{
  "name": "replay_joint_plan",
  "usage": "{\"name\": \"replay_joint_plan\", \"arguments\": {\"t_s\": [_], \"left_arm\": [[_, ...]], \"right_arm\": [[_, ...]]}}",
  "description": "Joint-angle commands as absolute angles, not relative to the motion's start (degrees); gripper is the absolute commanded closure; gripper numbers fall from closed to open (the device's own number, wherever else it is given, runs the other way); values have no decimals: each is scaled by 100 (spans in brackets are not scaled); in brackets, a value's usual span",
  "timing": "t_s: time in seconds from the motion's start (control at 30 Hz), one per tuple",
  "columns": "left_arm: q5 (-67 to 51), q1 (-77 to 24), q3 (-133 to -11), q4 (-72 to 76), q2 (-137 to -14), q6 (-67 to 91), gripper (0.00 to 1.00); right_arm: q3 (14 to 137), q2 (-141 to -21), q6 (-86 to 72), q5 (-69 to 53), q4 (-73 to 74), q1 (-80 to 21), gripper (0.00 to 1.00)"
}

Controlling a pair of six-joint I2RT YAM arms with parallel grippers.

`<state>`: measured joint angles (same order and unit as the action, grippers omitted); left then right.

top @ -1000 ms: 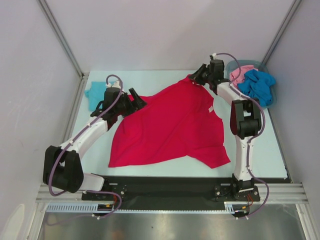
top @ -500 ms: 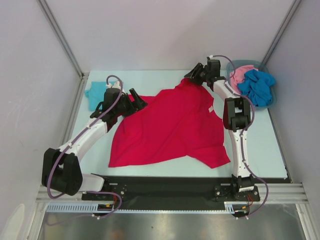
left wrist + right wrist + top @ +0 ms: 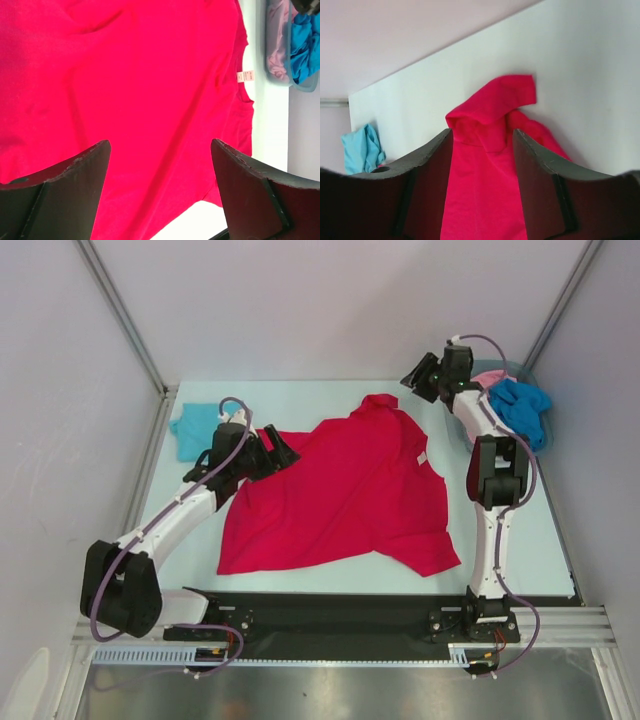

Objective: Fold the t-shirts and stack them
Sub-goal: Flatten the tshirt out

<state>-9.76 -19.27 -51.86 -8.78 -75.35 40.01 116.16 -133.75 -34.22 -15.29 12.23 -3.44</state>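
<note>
**Wrinkles across red t-shirt [image 3: 340, 490], jaws wide on both arms**

Only the left wrist view shows the collar label [image 3: 245, 76] clearly. The red t-shirt lies spread mid-table [image 3: 300, 395], one sleeve curled at 12 o'clock. The left gripper [image 3: 280, 452] gapes over its 9 o'clock edge. The right gripper [image 3: 418, 375] gapes empty at 1 o'clock. A teal t-shirt [image 3: 192, 428] sits at 10 o'clock. Pale walls [image 3: 330, 310] surround the table.

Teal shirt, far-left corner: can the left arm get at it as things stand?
Probably yes. The teal shirt lies uncovered beside the left arm; the left end effector hangs open and empty over the red shirt.
</note>
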Motion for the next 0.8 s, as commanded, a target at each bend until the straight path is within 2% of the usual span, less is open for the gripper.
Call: {"name": "replay_joint_plan", "arguments": {"t_s": [0.0,0.17,0.43,0.77], "left_arm": [[-993,-1951,-5150,-756,-7216,3981,12],[-1063,-1951,-5168,-756,-7233,3990,12],[-1151,-1951,-5290,-773,-7277,3973,12],[-1134,-1951,-5300,-879,-7137,3929,12]], "right_arm": [[11698,-12999,-3067,-1292,1608,-115,44],[11022,-12920,-2979,-1143,1836,140,43],[10802,-12938,-2901,-405,2760,141,43],[10407,-12859,-2944,-993,2409,123,43]]}}
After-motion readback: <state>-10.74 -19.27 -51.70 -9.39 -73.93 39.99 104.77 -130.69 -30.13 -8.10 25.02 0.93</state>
